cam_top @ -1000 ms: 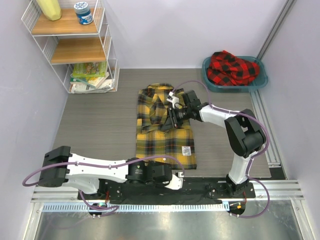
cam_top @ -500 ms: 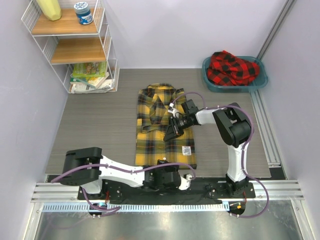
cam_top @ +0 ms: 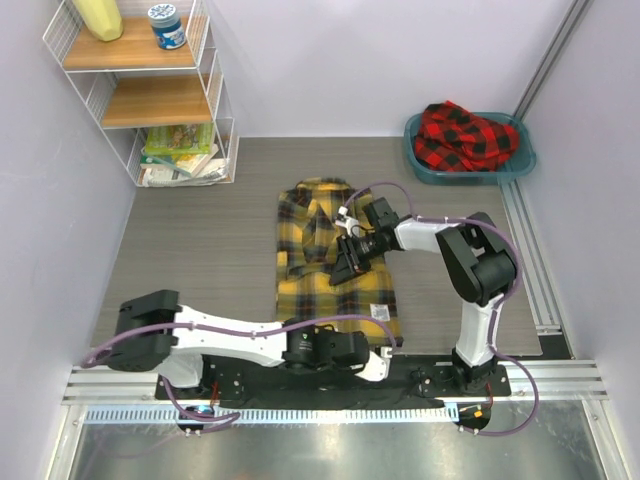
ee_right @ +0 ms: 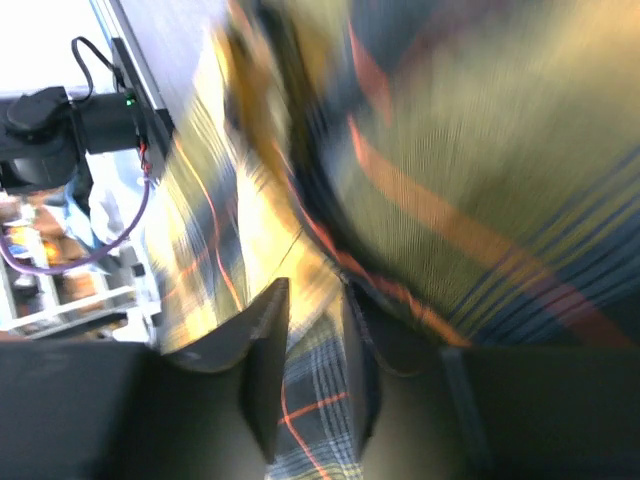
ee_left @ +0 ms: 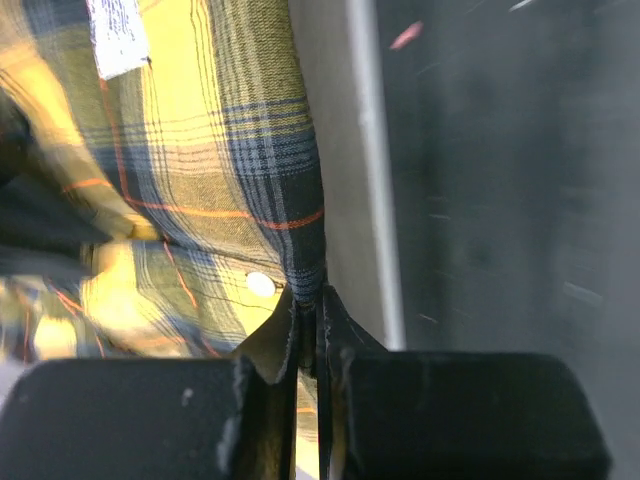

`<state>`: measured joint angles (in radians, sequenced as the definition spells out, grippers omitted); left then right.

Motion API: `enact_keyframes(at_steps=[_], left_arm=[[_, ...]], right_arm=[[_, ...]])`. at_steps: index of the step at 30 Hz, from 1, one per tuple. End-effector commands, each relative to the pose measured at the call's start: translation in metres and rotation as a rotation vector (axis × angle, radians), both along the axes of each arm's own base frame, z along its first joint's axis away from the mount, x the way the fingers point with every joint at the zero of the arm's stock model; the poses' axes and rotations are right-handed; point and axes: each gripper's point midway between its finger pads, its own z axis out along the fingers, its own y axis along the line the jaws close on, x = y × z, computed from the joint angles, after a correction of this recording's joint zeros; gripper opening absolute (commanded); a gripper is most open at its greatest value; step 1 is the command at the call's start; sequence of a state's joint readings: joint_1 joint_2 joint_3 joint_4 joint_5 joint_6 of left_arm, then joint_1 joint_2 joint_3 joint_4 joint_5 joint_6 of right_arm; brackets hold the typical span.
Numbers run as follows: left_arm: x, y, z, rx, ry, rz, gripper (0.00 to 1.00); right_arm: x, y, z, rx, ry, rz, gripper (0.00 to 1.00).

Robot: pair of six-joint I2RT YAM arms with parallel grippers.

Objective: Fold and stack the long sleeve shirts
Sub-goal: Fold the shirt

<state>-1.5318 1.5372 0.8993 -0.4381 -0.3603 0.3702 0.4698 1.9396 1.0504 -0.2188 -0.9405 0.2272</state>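
Grey wood-grain tabletop (cam_top: 200, 250) fills the cell, and the yellow-and-black flannel shirt (cam_top: 335, 250) lies lengthwise at its middle. At the near hem, the left pincer (ee_left: 308, 305) is clamped on the cloth's edge, and a thin ridge of plaid rises straight out from its tips. A white care label (ee_left: 118, 35) lies beyond them. Farther up the body sits the right pincer (cam_top: 347, 262). Its own view is too blurred to tell whether it grips cloth or only rests there. Well beyond it, the red-and-black shirt (cam_top: 465, 135) waits in the teal basin (cam_top: 520, 168). To fold cleanly, I judge both pincers should travel in step, low, with the cloth lightly taut, so the tucked sleeves do not drag.
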Motion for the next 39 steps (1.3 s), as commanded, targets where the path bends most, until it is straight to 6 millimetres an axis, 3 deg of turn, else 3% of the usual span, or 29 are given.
enact_keyframes(at_steps=[1, 2, 3, 4, 5, 9, 16, 17, 21, 24, 31, 34, 39], left_arm=[[-0.066, 0.016, 0.038, 0.028, 0.363, -0.042, 0.0], [-0.076, 0.017, 0.039, 0.047, 0.414, -0.066, 0.0], [-0.082, 0.024, 0.046, 0.095, 0.449, -0.054, 0.0], [-0.091, 0.026, 0.044, 0.137, 0.523, -0.045, 0.0], [-0.096, 0.03, 0.047, 0.176, 0.572, -0.035, 0.0], [-0.106, 0.017, 0.09, 0.129, 0.795, -0.014, 0.0], [-0.056, 0.003, 0.139, 0.062, 0.948, 0.031, 0.0], [-0.053, 0.011, 0.141, 0.097, 0.967, 0.015, 0.0], [-0.008, 0.006, 0.146, 0.07, 0.908, -0.012, 0.0], [0.037, 0.005, 0.133, 0.075, 0.802, -0.018, 0.0], [0.137, 0.014, 0.092, 0.142, 0.637, -0.01, 0.02], [0.171, 0.012, 0.079, 0.125, 0.555, -0.038, 0.04], [0.195, 0.018, 0.038, 0.154, 0.501, -0.039, 0.04]], right_arm=[[0.032, 0.001, 0.071, 0.007, -0.252, 0.036, 0.37], [0.046, 0.004, 0.087, 0.013, -0.309, 0.036, 0.38], [0.052, 0.003, 0.09, 0.007, -0.336, 0.045, 0.4], [0.059, 0.0, 0.084, -0.023, -0.337, 0.044, 0.39], [0.071, 0.001, 0.091, -0.018, -0.385, 0.049, 0.39], [0.103, -0.004, 0.074, -0.057, -0.433, 0.041, 0.39], [0.137, -0.006, 0.033, -0.116, -0.497, 0.058, 0.39], [0.14, -0.006, 0.03, -0.125, -0.507, 0.057, 0.39], [0.142, -0.007, 0.009, -0.125, -0.478, 0.062, 0.36], [0.131, -0.008, -0.006, -0.118, -0.421, 0.074, 0.33], [0.114, -0.009, -0.007, -0.084, -0.392, 0.1, 0.31], [0.111, -0.01, -0.007, -0.08, -0.391, 0.106, 0.31], [0.106, -0.009, -0.009, -0.074, -0.374, 0.114, 0.3]])
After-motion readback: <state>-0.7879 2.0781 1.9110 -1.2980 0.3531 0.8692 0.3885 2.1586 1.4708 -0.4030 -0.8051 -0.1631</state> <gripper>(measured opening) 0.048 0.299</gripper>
